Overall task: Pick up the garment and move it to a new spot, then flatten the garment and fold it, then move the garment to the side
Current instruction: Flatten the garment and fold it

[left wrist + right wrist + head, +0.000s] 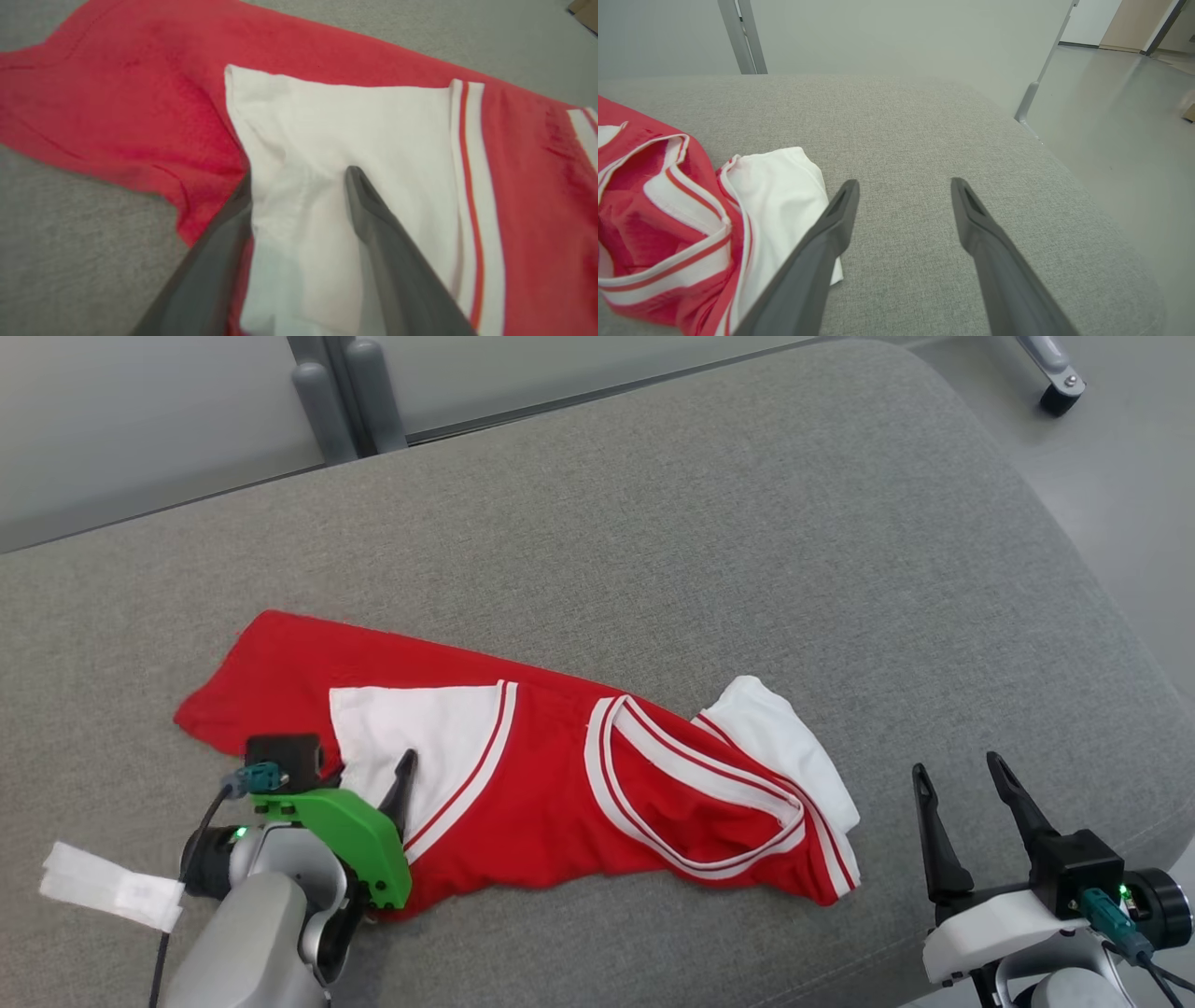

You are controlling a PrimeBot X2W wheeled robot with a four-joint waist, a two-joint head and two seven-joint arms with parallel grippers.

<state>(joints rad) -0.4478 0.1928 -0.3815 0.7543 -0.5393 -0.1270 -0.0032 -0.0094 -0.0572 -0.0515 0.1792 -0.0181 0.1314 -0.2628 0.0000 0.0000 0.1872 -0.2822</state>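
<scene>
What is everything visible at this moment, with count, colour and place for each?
garment: one, red with white sleeves and striped trim, lying rumpled across the near part of the cushion
cushion: one, grey fabric, underneath the garment
tape strip: one, white, on the left arm's cable at the near left
frame posts: two, grey, behind the cushion's far edge
leg with black foot: one, grey and black, on the floor at the far right
floor: pale grey, right of the cushion
left gripper: one, dark fingers, open, set either side of a fold of the garment's white sleeve
right gripper: one, dark fingers, open, over the cushion to the right of the garment
</scene>
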